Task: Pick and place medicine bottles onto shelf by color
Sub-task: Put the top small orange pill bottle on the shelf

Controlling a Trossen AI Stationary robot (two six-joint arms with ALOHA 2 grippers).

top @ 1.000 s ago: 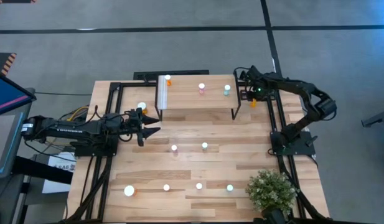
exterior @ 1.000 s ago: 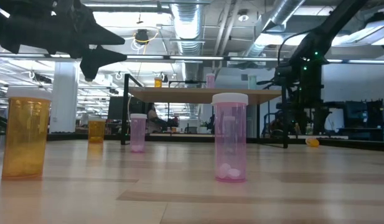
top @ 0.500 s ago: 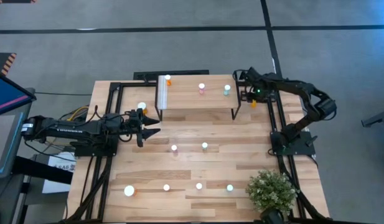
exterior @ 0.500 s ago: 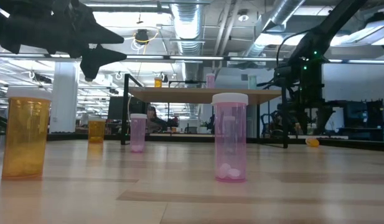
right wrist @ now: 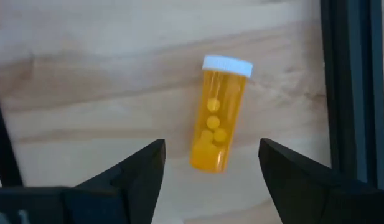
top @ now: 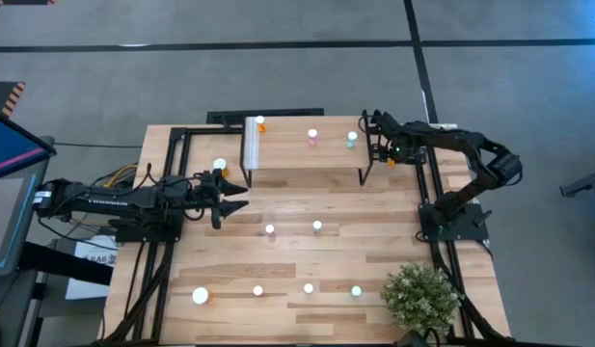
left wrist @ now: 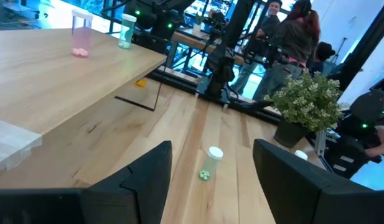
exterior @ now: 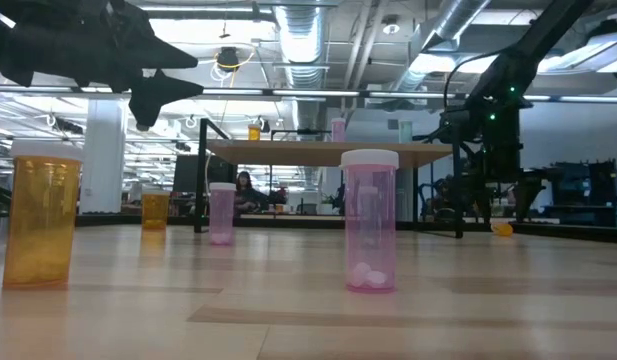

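Observation:
A small orange medicine bottle (right wrist: 216, 121) lies on its side on the table, just right of the shelf (top: 307, 159); its white cap (right wrist: 227, 64) points away from my fingers. My right gripper (right wrist: 210, 177) hangs over it, pointing down and open, one finger on each side and clear of it. On the shelf stand an orange bottle (top: 260, 122), a pink one (top: 312, 137) and a teal one (top: 352, 139). My left gripper (top: 241, 193) waits open and level at the left, holding nothing.
Several more bottles stand on the table: a large orange one (top: 220, 166), a pink (top: 270, 229) and a teal (top: 317, 226) mid-table, and a row near the front edge (top: 309, 287). A potted plant (top: 419, 294) stands front right. Black frame rails (right wrist: 347, 87) run beside the lying bottle.
My right gripper has sunk a little toward the lying orange bottle and shifted slightly toward the shelf's right end. The bottles have stayed where they were.

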